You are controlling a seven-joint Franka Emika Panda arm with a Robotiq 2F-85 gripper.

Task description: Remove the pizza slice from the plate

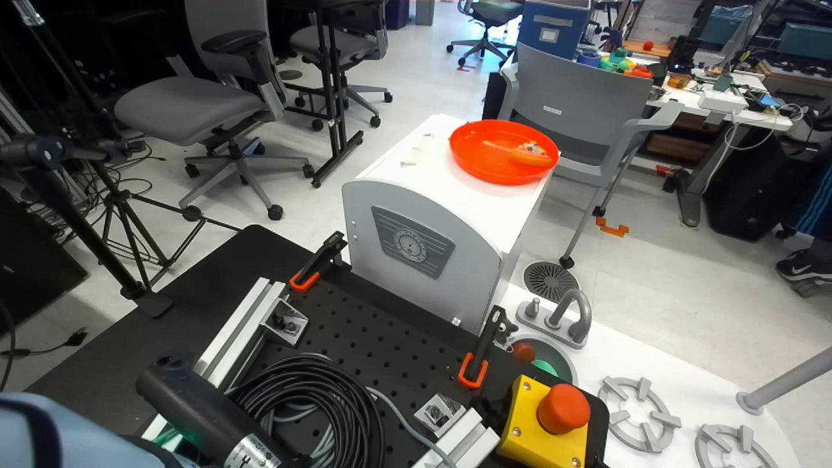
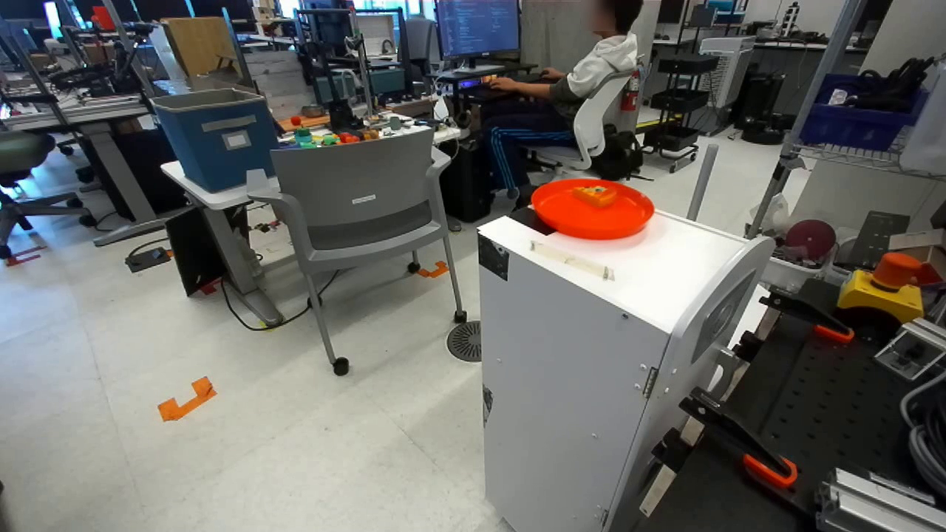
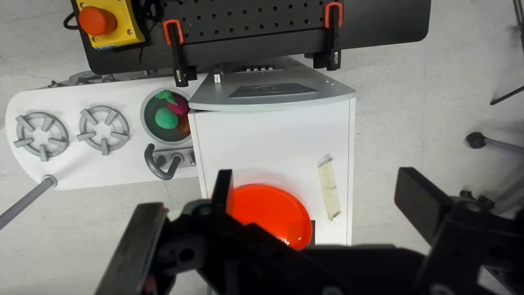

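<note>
Bring claw [image 3: 314, 180], wide open & empty, over pizza slice [image 2: 595, 196] (hidden in wrist view), off-ctr in plate [image 2: 591, 222] atop white cabinet [image 2: 650, 281], then prob best to descend vert, straddle sides w/o nudging plate rim, pinch gently, & lift straight up.

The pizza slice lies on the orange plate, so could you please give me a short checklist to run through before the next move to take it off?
1. Pizza slice on the orange plate: ok, inside the rim in both exterior views.
2. Gripper open: ok, jaws wide apart with nothing held.
3. Pizza slice visible in the wrist view: not ok, only part of the orange plate shows past the gripper.
4. Gripper lined up with the pizza slice: cannot tell from these views.
5. Orange plate fully supported by the white cabinet: cannot tell, its rim is near the top's edge.
</note>
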